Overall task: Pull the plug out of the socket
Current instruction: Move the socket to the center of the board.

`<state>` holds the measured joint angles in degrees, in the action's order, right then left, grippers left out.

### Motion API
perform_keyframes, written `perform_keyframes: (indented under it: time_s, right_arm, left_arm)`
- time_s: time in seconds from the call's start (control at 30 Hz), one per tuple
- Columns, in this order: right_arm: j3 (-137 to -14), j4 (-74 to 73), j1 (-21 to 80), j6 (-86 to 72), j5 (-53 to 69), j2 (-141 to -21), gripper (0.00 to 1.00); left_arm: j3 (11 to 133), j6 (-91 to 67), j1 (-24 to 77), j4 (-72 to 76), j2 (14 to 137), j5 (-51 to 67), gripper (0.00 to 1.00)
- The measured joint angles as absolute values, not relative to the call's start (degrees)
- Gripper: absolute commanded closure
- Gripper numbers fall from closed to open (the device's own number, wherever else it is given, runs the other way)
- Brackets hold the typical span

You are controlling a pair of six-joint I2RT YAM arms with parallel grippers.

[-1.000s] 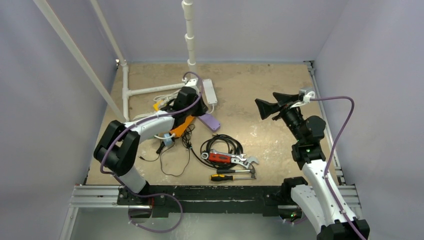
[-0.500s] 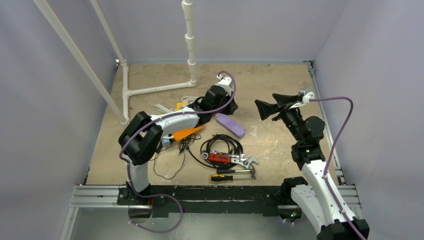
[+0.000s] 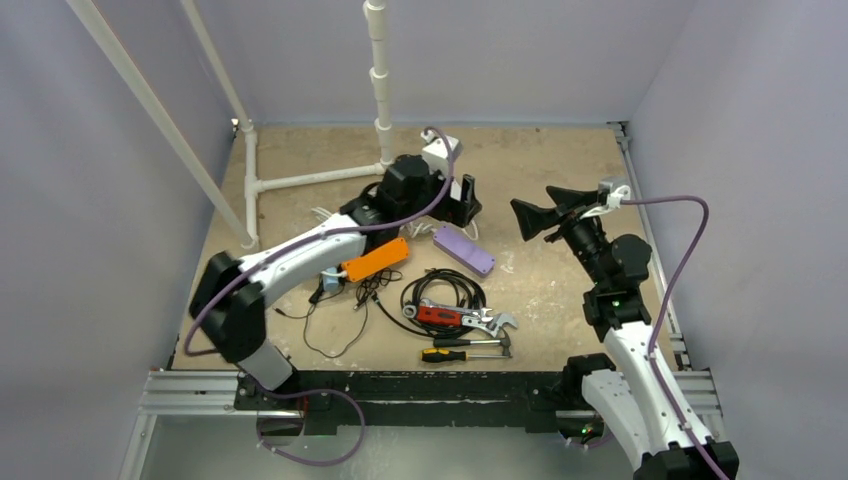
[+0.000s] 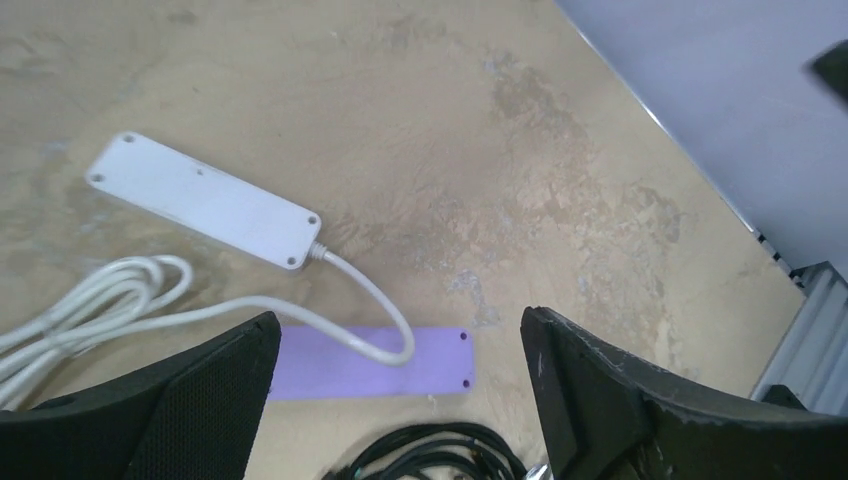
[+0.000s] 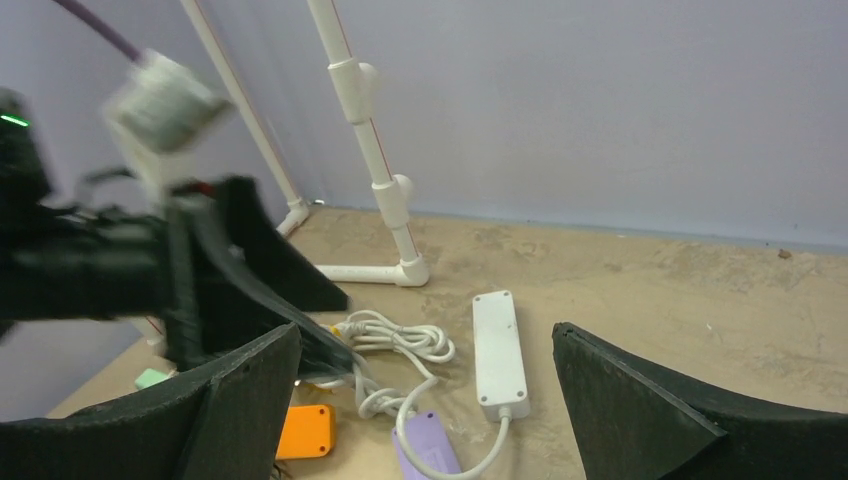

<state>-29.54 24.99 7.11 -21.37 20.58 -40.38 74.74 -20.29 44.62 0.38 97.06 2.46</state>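
The white power strip (image 4: 200,200) is lying flat on the surface (image 4: 450,150), its cord (image 4: 360,290) crossing the purple power strip (image 4: 430,362); the plug is not showing. Above, the left gripper (image 4: 400,330) and the right gripper (image 5: 425,345) are hovering, jaws wide and empty; gripping the plug body, not the cord, is looking wisest

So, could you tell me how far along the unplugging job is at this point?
Done: no pulled plug is visible. In hand: nothing; the left gripper hangs open above the white power strip and purple strip, right gripper open, aside. Left: find, grip and pull the plug.
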Motion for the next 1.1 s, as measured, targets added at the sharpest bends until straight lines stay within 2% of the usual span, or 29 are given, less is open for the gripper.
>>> perform_keyframes:
  time_s: [0.23,0.37,0.43,0.57,0.8,1.1]
  right_arm:
    - [-30.8,25.4,9.0,-21.1,20.2,-44.9,0.06]
    - [-37.6,24.7,18.5,-19.5,15.1,-52.8,0.12]
    - [-41.8,24.9,23.9,-19.0,12.3,-58.0,0.18]
    - [-48.6,24.8,32.2,-17.9,7.9,-69.4,0.24]
    - [-57.5,24.0,39.4,-16.7,5.1,-90.5,0.20]
    - [-66.5,19.8,43.5,-13.2,-2.9,-106.9,0.16]
  left_arm:
    - [67.8,-18.9,38.7,-6.3,77.7,0.4,0.06]
    - [61.7,-19.1,29.1,-8.9,72.9,-0.8,0.05]
    - [59.9,-19.1,25.9,-10.6,72.4,-1.8,0.06]
    - [59.2,-18.2,24.1,-14.4,71.8,-5.7,0.07]
    - [56.6,-16.9,24.1,-14.2,61.6,-11.8,0.08]
    - [55.0,-16.9,24.2,-13.4,63.7,-10.4,0.11]
